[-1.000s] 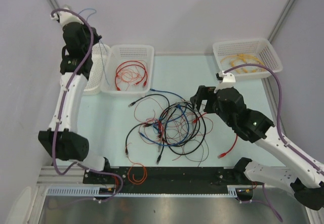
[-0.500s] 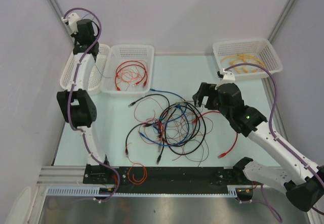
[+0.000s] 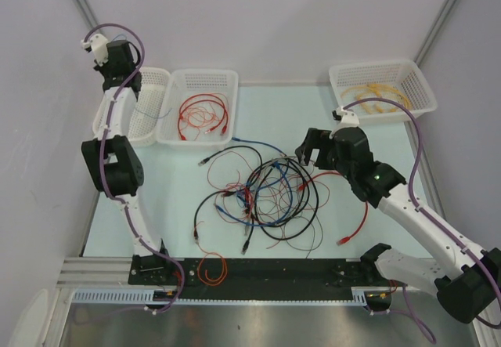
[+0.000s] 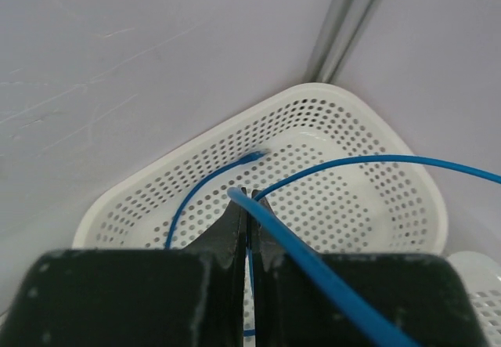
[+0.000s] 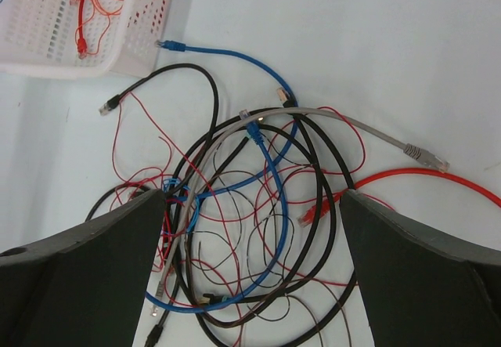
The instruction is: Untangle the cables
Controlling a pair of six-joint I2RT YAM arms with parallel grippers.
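The cables (image 3: 262, 194) lie in a jumble at mid-table: black, blue, red and thin reddish-brown wires looped through each other. In the right wrist view the cables (image 5: 250, 229) lie below, with a grey wire (image 5: 376, 135) across the top. My right gripper (image 3: 307, 153) hovers open over the jumble's right side, and the gripper (image 5: 252, 206) holds nothing. My left gripper (image 3: 127, 83) is raised at the far left over a white basket (image 3: 153, 73). It (image 4: 249, 196) is shut on a thin blue cable (image 4: 329, 272) that loops into the basket (image 4: 156, 198).
A second white basket (image 3: 203, 72) holds red cables. A third basket (image 3: 376, 65) at the far right holds yellow cables. A red cable (image 3: 360, 218) trails off the jumble to the right. A small orange coil (image 3: 211, 269) lies at the near edge.
My left arm has straightened and swung its gripper down and left over the far-left basket, carrying the thin blue cable with it. My right gripper has barely moved.
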